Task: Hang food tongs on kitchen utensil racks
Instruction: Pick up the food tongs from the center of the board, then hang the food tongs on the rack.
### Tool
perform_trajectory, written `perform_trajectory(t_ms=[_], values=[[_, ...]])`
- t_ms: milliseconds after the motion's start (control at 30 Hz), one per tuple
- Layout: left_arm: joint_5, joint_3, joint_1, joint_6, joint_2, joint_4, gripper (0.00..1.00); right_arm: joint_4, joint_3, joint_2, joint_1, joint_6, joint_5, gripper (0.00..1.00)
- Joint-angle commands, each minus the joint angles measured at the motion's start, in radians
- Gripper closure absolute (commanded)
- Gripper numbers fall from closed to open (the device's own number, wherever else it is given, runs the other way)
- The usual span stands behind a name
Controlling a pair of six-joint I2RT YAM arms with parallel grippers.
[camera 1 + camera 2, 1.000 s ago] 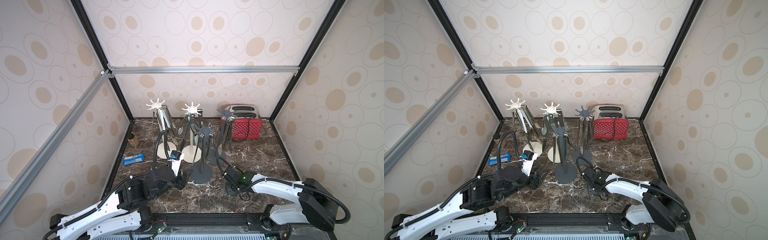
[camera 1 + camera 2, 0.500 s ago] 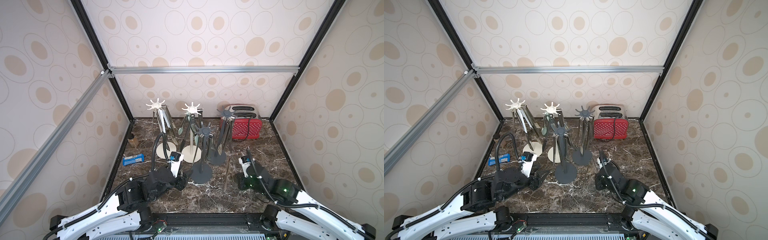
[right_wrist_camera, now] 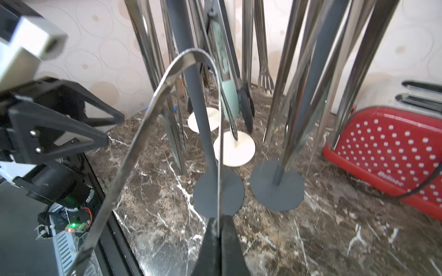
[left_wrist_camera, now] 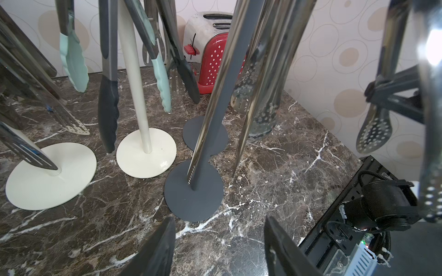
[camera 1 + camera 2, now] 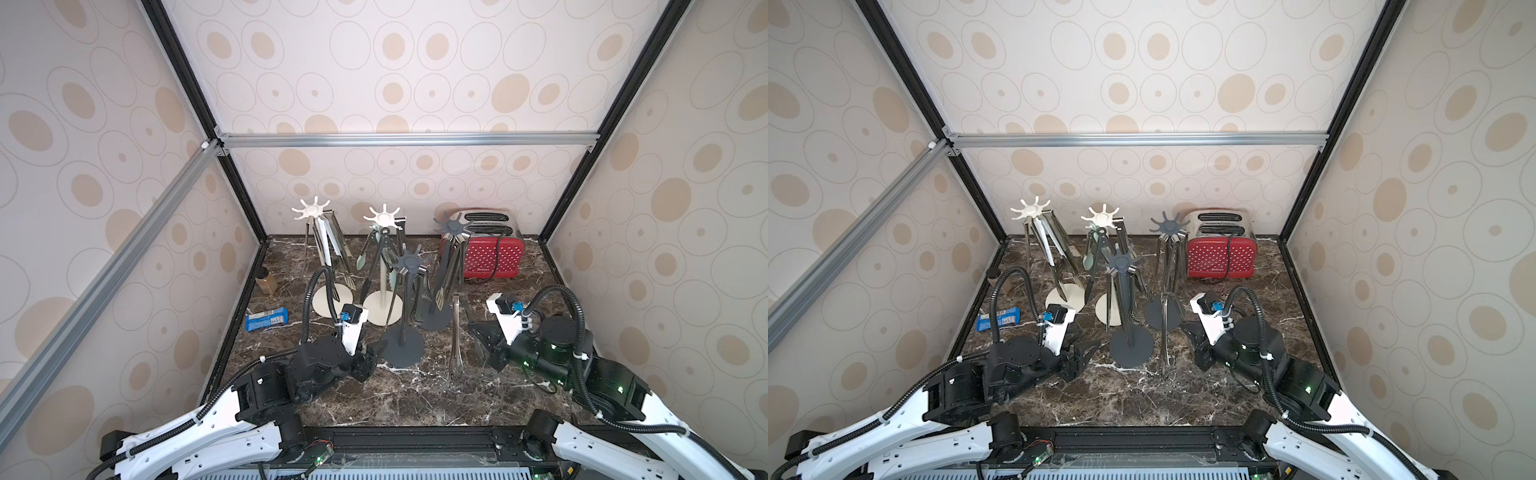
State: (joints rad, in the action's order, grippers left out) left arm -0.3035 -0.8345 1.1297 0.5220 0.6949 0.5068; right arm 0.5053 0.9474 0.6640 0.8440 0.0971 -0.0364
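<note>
Dark marble tabletop (image 5: 415,399): four utensil racks (image 5: 402,351), red toaster (image 5: 492,257), blue packet (image 5: 266,319), jar (image 5: 266,281).

The light was bright and even, with only soft shadows around the toaster (image 5: 492,253). In the left wrist view, steel tongs (image 4: 428,95) far from the toaster looked blurry, with white glare.

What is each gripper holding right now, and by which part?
The right gripper pinches one leg of the steel tongs, well below their bend. The left gripper holds nothing; its jaws stand open.
</note>
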Motion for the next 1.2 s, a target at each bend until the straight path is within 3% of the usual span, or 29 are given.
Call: perform_trajectory(t_ms=[0,200,533,800,1167], values=[[-0.009,-0.002,0.004,-0.017,0.001,-0.027,0.41,-0.097,0.068,0.039,0.001,-0.086,0.045,1.0],[-0.013,-0.013,0.004,-0.031,0.02,-0.025,0.42,-0.119,0.185,0.162,0.012,-0.114,0.057,1.0],[-0.013,-0.037,0.004,-0.05,0.045,-0.022,0.42,-0.108,0.3,0.306,0.135,-0.188,-0.147,1.0],[-0.013,-0.038,0.003,-0.054,0.04,-0.021,0.42,-0.091,0.324,0.364,0.17,-0.193,-0.259,1.0],[-0.012,-0.036,0.004,-0.054,0.032,-0.017,0.42,-0.091,0.289,0.388,0.182,-0.157,-0.278,1.0]])
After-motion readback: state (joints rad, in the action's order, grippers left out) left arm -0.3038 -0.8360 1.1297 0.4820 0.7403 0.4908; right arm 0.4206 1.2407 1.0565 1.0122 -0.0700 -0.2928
